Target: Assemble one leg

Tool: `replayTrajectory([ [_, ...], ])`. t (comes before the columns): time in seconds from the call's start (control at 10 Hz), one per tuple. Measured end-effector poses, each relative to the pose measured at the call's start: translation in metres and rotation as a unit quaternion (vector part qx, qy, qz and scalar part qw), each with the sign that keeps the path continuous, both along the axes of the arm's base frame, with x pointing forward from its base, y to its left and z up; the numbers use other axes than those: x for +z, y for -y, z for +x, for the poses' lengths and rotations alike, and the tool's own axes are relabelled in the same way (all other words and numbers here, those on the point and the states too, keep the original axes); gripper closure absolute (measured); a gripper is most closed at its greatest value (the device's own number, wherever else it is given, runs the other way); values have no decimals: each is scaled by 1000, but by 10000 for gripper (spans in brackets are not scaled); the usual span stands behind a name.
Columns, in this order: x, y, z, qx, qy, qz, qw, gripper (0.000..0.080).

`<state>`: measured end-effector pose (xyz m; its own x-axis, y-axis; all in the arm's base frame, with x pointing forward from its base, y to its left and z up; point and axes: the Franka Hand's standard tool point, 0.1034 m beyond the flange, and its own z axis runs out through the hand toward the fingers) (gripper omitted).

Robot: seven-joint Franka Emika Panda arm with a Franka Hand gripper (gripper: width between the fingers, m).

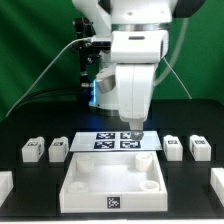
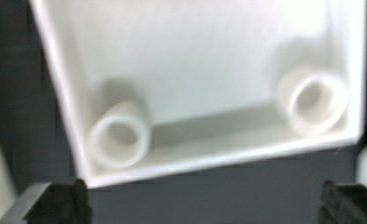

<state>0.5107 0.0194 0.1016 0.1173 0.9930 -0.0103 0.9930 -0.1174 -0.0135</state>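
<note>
White leg (image 1: 172,146) lies ungrasped — the gripper (image 1: 135,129), fingers (image 2: 48,204) spread wide and empty, should drop squarely over it before closing gently.

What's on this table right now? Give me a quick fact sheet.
gripper: open, holding nothing, pointing down
legs: four, two on each side of the exterior view, none held
panel: large white tray at the front, no legs attached
bosses: round, at the panel's corners; two show in the wrist view
marker board: flat, behind the panel
table: black
</note>
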Motion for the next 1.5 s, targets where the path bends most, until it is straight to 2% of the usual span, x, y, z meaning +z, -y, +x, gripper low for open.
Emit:
replayTrajectory([
  [0.1,-14,19,-21,73,-8,4,997,150],
  [0.2,-25,32,-34,119,-16,7,993,150],
  [0.3,-39,38,-45,139,-23,12,990,150],
  [0.8,-43,38,-48,120,-30,13,992,150],
  [1.0,-73,38,-70,78,-64,19,995,150],
  [1.2,-92,42,-76,72,-74,24,994,150],
  [1.4,-92,43,-74,71,-69,24,995,150],
  [1.5,-92,43,-75,70,-69,24,995,260],
])
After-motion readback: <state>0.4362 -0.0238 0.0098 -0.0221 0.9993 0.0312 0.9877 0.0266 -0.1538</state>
